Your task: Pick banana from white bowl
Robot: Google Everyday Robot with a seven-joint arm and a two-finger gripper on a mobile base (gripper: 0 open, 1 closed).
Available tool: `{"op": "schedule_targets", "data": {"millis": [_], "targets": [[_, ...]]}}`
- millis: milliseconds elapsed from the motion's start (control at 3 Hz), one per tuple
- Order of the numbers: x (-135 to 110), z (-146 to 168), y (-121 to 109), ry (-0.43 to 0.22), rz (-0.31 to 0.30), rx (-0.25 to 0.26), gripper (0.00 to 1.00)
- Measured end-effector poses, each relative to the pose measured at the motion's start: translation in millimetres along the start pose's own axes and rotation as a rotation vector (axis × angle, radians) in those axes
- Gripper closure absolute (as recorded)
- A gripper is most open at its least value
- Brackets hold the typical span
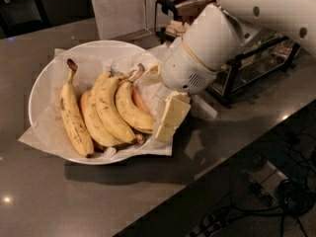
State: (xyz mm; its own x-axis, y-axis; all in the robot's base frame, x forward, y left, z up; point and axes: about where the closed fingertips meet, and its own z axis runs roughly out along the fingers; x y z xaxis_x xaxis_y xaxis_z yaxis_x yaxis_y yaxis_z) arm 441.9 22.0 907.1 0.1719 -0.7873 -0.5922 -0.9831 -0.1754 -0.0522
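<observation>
The white bowl, lined with crumpled white paper, stands on the grey counter. It holds several yellow bananas side by side. The banana is the short, curved, freckled one at the right, with its bent brown stem pointing up and back. A long slim banana lies at the left. My gripper hangs from the big white wrist at the bowl's right rim, right beside the banana's lower end. Whether it touches the banana is hidden.
A black wire rack with packaged snacks stands on the counter just behind my wrist. A white upright panel stands at the back. The counter's edge runs diagonally at front right, with cables on the floor below.
</observation>
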Motion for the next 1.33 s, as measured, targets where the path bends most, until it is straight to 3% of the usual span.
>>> {"op": "schedule_targets", "data": {"millis": [333, 667, 1333], "targets": [[-3, -1, 1, -0.009, 0.000, 0.002, 0.01], [-8, 1, -4, -0.002, 0.005, 0.007, 0.14], [-26, 25, -23, 0.006, 0.031, -0.011, 0.14]]}}
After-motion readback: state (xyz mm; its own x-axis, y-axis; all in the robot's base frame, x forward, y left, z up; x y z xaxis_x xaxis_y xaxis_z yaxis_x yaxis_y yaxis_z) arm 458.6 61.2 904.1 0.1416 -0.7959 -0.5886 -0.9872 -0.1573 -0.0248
